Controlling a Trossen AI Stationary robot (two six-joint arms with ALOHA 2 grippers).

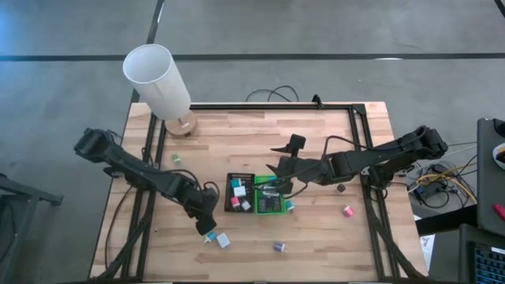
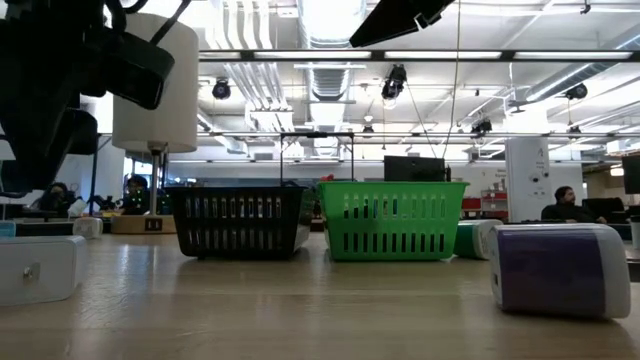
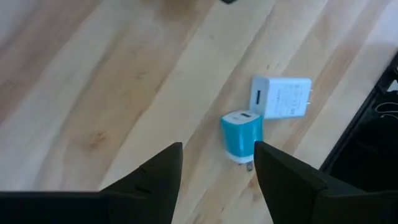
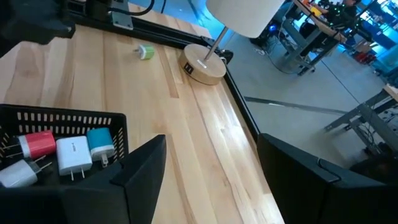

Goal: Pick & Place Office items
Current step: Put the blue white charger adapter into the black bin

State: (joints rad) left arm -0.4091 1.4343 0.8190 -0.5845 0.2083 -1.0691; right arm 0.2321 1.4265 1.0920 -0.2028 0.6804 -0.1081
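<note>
The office items are small plug-in chargers. A teal one point(image 3: 242, 135) and a white one point(image 3: 281, 98) lie flat on the wood near the table's front left, also seen from above as teal point(image 1: 210, 237) and white point(image 1: 224, 241). My left gripper point(image 3: 217, 150) hovers open just above them, pointing steeply down, with the teal charger just beyond its fingertips. My right gripper point(image 4: 211, 146) stands open and holds nothing above the green tray point(image 1: 269, 197). The black tray point(image 4: 62, 117) holds a red, a white and a teal charger.
Loose items lie on the table: purple point(image 1: 279, 247), pink point(image 1: 347, 211), a dark one point(image 1: 341, 188), green point(image 1: 177, 158). A tall white lamp point(image 1: 158, 79) stands at the far left on a wooden base point(image 4: 202, 65). A black frame rail runs along the table's edges.
</note>
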